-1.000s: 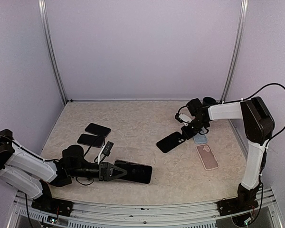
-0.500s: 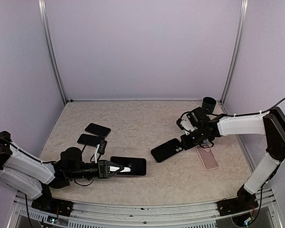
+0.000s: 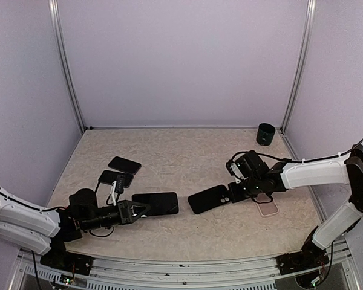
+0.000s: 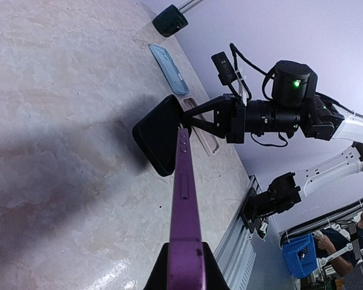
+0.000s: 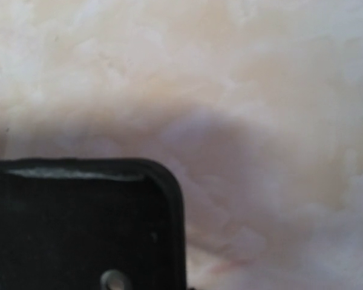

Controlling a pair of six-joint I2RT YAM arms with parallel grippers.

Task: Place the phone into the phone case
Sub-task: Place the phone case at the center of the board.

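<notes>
The phone (image 3: 156, 203) is dark with a purple edge and hangs well above the table, held flat by my left gripper (image 3: 134, 209), which is shut on its near end. In the left wrist view the phone (image 4: 184, 193) shows edge-on, running up from my fingertips (image 4: 163, 273). My right gripper (image 3: 233, 191) is shut on the black phone case (image 3: 208, 198), whose free end faces the phone across a small gap. That case (image 4: 160, 136) lies just beyond the phone's tip. Only a rounded corner of the case (image 5: 78, 223) shows in the right wrist view, where the fingers are out of sight.
Two more dark phones (image 3: 124, 164) (image 3: 114, 177) lie at the left. A pink case (image 3: 267, 208) lies under my right arm and a blue case (image 4: 169, 68) beyond it. A black cup (image 3: 265, 133) stands in the far right corner. Metal rails border the near edge.
My left gripper has carried the phone away from the near edge and leftward. My right arm has drawn back and brought the black case down and left, so the two ends now nearly meet.
</notes>
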